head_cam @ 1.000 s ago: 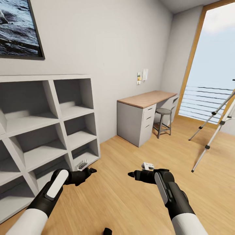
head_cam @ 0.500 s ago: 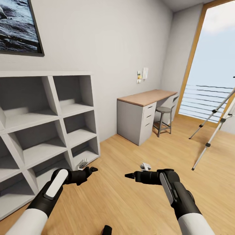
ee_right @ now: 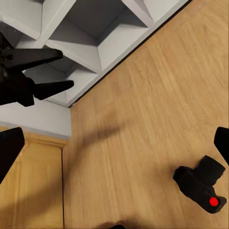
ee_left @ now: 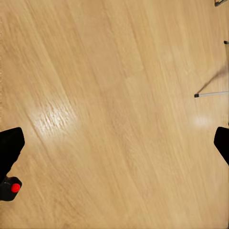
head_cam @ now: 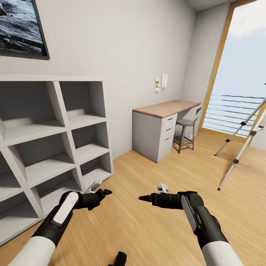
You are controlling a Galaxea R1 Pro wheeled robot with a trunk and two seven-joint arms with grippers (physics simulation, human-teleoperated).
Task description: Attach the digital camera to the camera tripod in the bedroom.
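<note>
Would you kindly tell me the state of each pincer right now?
Left pincer: open, holding nothing.
Right pincer: open, holding nothing.

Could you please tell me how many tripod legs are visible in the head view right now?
2. Both silver legs of the camera tripod slant down to the floor by the window, at the view's right edge. A third leg may lie outside the frame.

Light grey walls (head_cam: 129,44) meet a pale wood plank floor (head_cam: 147,229); grey cubby shelving (head_cam: 55,147), a wood-topped grey desk (head_cam: 162,125), a round grey stool (head_cam: 184,135), and a tall wood-framed window (head_cam: 240,74).
</note>
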